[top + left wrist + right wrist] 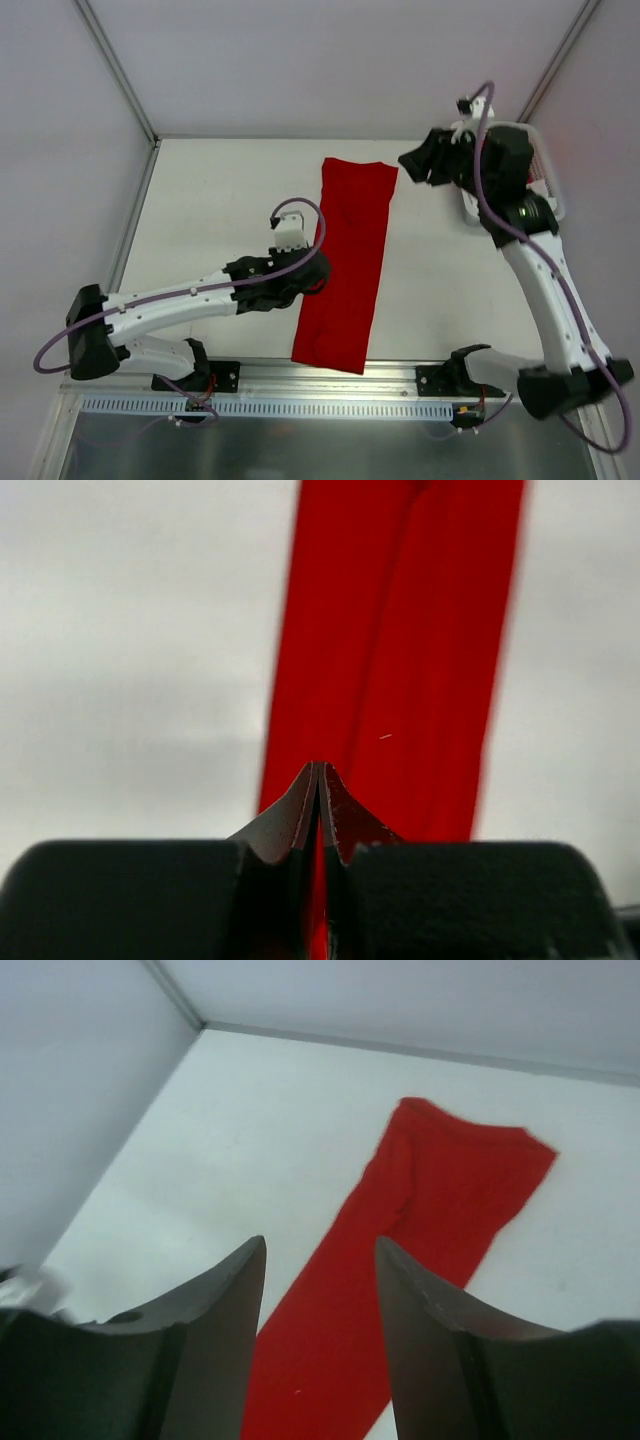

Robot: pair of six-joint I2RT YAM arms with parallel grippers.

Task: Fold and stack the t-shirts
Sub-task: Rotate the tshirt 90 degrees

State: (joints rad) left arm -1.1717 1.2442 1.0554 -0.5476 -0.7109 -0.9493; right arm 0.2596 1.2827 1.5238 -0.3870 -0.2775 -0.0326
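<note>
**Moving above the shirt's edge, left fingers pressed together**

The red t-shirt (350,260) lies flat on the white table (220,200), folded into a long narrow strip. It runs from the far middle of the table down to the near edge, leaning slightly left at its near end. The far end is squared off. A lengthwise crease shows in the left wrist view (420,630).

The left gripper (312,278) is moving well above the table, over the strip's left edge, about halfway along it. From its own camera the two fingers meet tip to tip (318,770), with only a thin line of red showing between them lower down. Whether any cloth is caught there cannot be told.

The right gripper (415,160) is raised above the far right part of the table, apart from the shirt's far corner. Its fingers stand wide apart (320,1245) with nothing between them, and the shirt (440,1190) shows on the table beyond. A white basket (558,205) stands behind the right arm, mostly hidden.
</note>
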